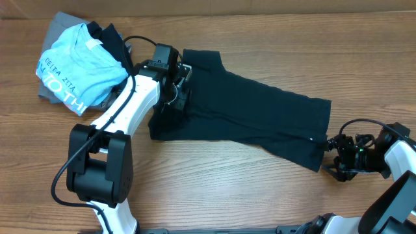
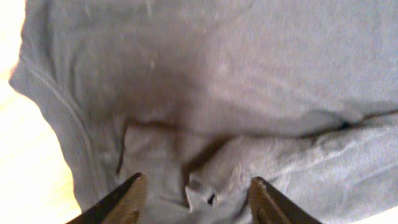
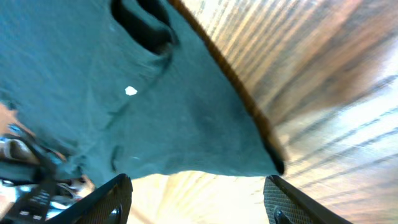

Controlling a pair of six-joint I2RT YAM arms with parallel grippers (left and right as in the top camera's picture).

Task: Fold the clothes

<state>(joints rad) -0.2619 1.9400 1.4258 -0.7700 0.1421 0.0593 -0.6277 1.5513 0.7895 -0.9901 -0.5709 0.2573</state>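
Observation:
The dark navy T-shirt [image 1: 247,114] lies flat across the middle of the wooden table, stretched from upper left to lower right. My left gripper [image 1: 181,91] hovers over its left end, jaws open, with rumpled fabric [image 2: 205,124] filling the left wrist view between the fingers [image 2: 196,193]. My right gripper [image 1: 335,156] is open just off the shirt's lower right corner. The right wrist view shows the shirt's hem [image 3: 186,124] with a small white speck, and bare table between the fingers [image 3: 199,199].
A light blue T-shirt with white lettering [image 1: 78,62] lies bunched on a grey garment [image 1: 55,32] at the back left, with dark cloth beside it. The left arm [image 1: 123,110] reaches over the table's left side.

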